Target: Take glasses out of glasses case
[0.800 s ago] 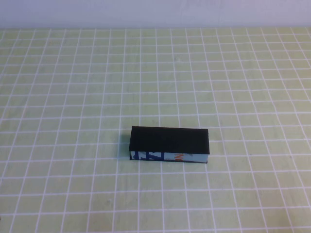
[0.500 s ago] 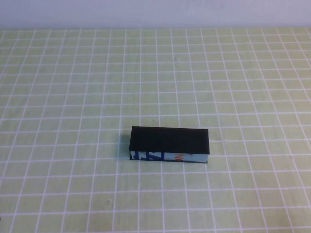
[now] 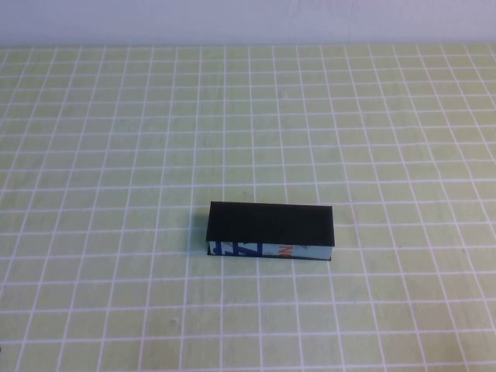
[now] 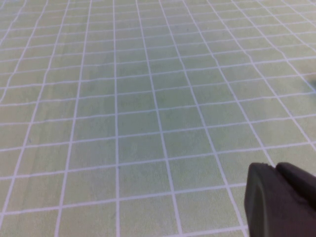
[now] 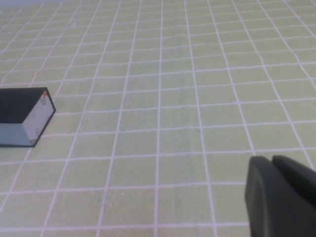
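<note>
The glasses case (image 3: 270,232), a black rectangular box with its flat lid down, lies near the middle of the checked mat. Its front side is light blue-white with dark blue and orange print. One end of the glasses case (image 5: 22,117) shows in the right wrist view, well away from my right gripper (image 5: 271,160), which is shut with nothing in it. My left gripper (image 4: 274,168) is shut and empty too, hovering over bare mat. Neither arm appears in the high view. The glasses are hidden.
A yellow-green mat with a white grid (image 3: 116,155) covers the whole table. A pale wall (image 3: 248,19) runs along its far edge.
</note>
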`<state>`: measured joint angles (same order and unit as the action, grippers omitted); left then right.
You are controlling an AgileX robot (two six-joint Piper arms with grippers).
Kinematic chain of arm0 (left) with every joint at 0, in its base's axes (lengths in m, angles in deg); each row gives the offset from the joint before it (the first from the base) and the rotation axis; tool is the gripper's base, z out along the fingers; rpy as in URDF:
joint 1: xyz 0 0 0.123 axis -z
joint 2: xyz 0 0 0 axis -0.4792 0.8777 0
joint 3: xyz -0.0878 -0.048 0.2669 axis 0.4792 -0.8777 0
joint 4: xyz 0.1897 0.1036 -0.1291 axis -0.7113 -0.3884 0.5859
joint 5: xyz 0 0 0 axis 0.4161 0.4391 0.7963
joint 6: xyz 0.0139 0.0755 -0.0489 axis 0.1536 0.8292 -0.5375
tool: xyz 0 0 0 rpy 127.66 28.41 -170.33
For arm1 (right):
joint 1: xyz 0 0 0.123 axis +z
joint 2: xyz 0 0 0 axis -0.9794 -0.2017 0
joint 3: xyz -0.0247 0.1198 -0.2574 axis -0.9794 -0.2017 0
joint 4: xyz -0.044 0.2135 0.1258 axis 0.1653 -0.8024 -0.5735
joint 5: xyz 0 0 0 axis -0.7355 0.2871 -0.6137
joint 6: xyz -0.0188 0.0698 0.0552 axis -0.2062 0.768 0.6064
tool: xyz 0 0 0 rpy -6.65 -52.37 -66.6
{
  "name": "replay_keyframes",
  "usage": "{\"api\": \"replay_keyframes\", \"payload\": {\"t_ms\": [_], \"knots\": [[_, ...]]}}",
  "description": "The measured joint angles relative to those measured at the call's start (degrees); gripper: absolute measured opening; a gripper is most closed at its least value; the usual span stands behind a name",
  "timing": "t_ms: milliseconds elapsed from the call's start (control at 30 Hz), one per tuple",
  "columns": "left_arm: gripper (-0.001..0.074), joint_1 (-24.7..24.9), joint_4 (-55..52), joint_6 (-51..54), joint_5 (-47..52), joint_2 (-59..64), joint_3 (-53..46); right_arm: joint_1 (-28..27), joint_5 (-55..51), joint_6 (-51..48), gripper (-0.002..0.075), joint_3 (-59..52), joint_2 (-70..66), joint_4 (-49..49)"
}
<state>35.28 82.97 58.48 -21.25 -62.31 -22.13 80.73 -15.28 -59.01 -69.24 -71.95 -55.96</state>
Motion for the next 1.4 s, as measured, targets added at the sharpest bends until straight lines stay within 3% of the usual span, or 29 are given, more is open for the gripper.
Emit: {"api": "replay_keyframes", "payload": {"t_ms": [467, 733, 933, 1100, 1400], "knots": [[-0.0004, 0.0, 1.36, -0.18, -0.38, 0.0, 0.0, 0.0, 0.0, 0.0, -0.0017, 0.0, 0.0, 0.0], [-0.0004, 0.0, 28.56, -3.67, -10.93, 0.0, -0.11, 0.0, 0.0, 0.0, -0.0017, 0.0, 0.0, 0.0], [-0.0004, 0.0, 35.12, -4.24, -14.32, 0.0, -0.11, 0.0, 0.0, 0.0, -0.0017, 0.0, 0.0, 0.0], [-0.0004, 0.0, 35.59, -3.74, -7.58, 3.82, 4.16, 0.0, 0.0, 0.0, -0.0017, 0.0, 0.0, 0.0], [-0.0004, 0.0, 32.23, 6.55, 11.52, 31.67, 24.92, 0.0, 0.0, 0.0, -0.0017, 0.0, 0.0, 0.0]]}}
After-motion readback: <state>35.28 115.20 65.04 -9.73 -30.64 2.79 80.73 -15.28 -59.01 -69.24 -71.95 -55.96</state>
